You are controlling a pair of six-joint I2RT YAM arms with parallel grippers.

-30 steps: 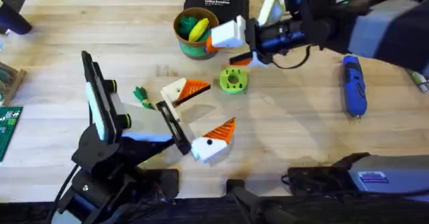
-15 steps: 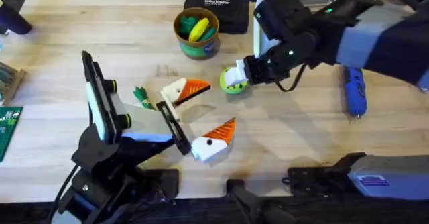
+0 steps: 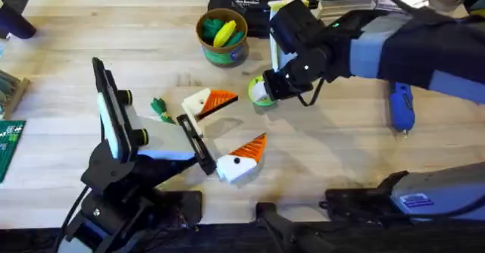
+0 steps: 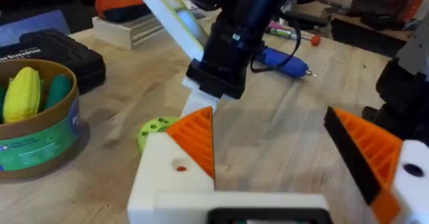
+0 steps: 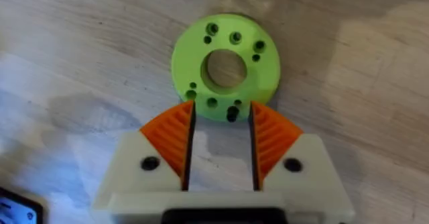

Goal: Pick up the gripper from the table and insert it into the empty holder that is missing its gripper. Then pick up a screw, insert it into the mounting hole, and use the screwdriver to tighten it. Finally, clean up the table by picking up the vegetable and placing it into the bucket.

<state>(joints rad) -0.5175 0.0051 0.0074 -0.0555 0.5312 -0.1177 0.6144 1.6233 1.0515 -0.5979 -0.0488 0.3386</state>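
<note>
Right gripper (image 5: 221,158) poised over the green disc (image 5: 226,66), orange pads parted by a narrow gap, nothing between them; tips at the disc's near rim. A dark screw (image 5: 232,116) appears to sit in a rim hole there: tiny, rigid, likely slippery; pinch by the head. Left gripper (image 4: 281,160) rests spread wide, empty. Screwdriver (image 3: 400,105) lies well apart. Whether the screw is loose in its hole: cannot tell.
</note>
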